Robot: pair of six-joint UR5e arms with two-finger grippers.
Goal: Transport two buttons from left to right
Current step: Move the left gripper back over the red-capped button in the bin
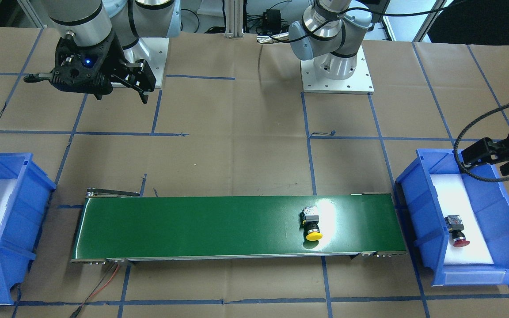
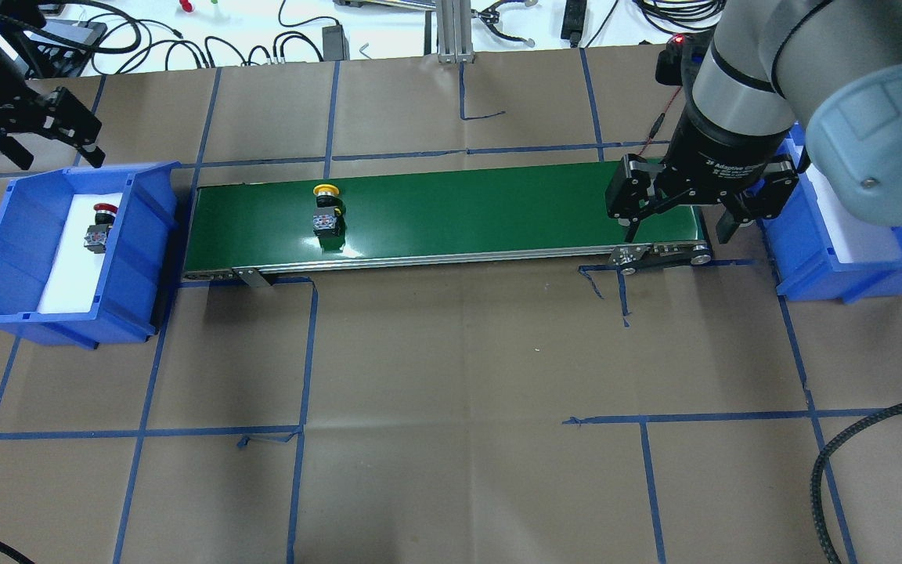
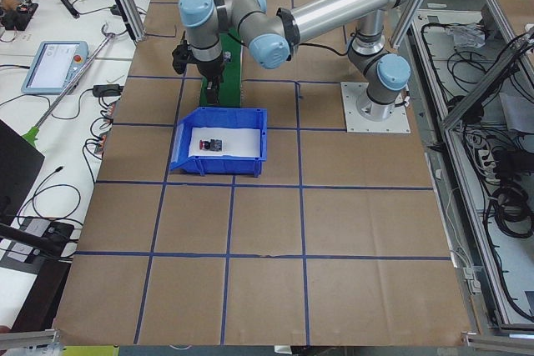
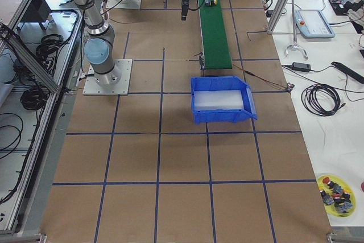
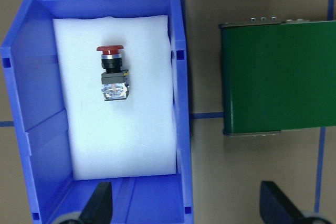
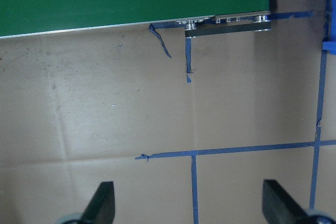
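1. Green conveyor belt [image 2: 459, 215]: lies across the table between the two bins and carries one button near its left end. The rest of its surface shows bare.
2. Right blue bin [image 2: 827, 270]: the destination, just beside the belt's right end. Only white foam padding shows inside, so I judge that neither button is delivered yet.
3. Left blue bin [image 2: 142, 235]: the source, just beside the belt's left end, with one button lying on its foam.
4. Right gripper [image 2: 678, 231]: hangs at the belt's right end, over the bare table on its robot side. Fingers spread, holding nothing.
5. Left gripper [image 2: 58, 153]: hovers over the belt-side rim of the left bin. Fingers spread, holding nothing.
6. Yellow button [image 2: 326, 207]: on its side on the belt, with a yellow mushroom cap, black body and grey contact block. Its first leg looks done; the belt ride and the drop into the bin are left.
7. Red button [image 5: 113, 74]: on its side in the left bin, same build with a red cap. Its whole trip is left.
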